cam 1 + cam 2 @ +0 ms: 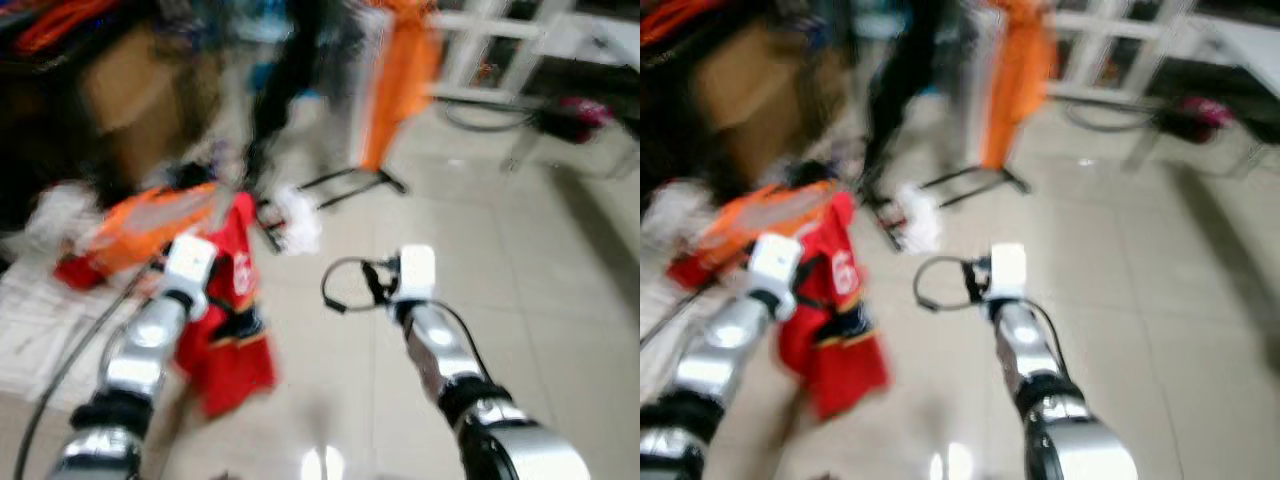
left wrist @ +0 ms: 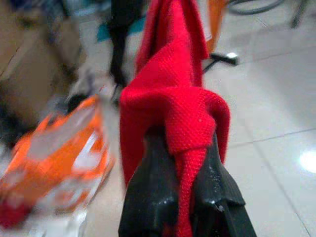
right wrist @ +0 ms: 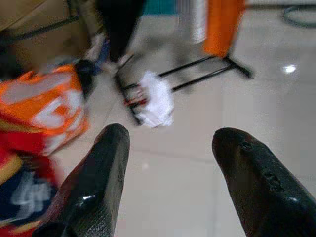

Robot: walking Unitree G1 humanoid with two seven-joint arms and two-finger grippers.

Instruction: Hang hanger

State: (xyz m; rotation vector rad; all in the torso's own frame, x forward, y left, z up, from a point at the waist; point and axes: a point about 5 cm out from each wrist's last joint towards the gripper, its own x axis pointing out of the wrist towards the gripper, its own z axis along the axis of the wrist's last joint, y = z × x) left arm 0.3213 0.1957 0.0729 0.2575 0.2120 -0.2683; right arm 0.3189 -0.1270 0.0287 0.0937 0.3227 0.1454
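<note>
Two grippers reach forward over a pale tiled floor [image 1: 500,250], and the head views are blurred. No hanger can be made out clearly; what the left gripper [image 2: 182,197] carries is a red garment [image 2: 173,103], draped over and pinched between its two black fingers [image 2: 150,197], which are closed tight on the knit cloth. In the head view the same red garment hangs down beside the left arm [image 1: 150,350], with white lettering on it that is too blurred to read.

One right gripper [image 3: 168,163] is held out ahead of the body, its two fingers [image 3: 98,177] spread wide apart with nothing between them, only floor beyond. A black cable loops near the right wrist [image 1: 345,285].

One orange-and-grey heap of cloth [image 1: 150,225] lies on the floor just beyond the left gripper. One white bundle [image 3: 155,101] sits by the black foot of a rack [image 1: 350,180], where one orange garment [image 1: 395,70] hangs.
</note>
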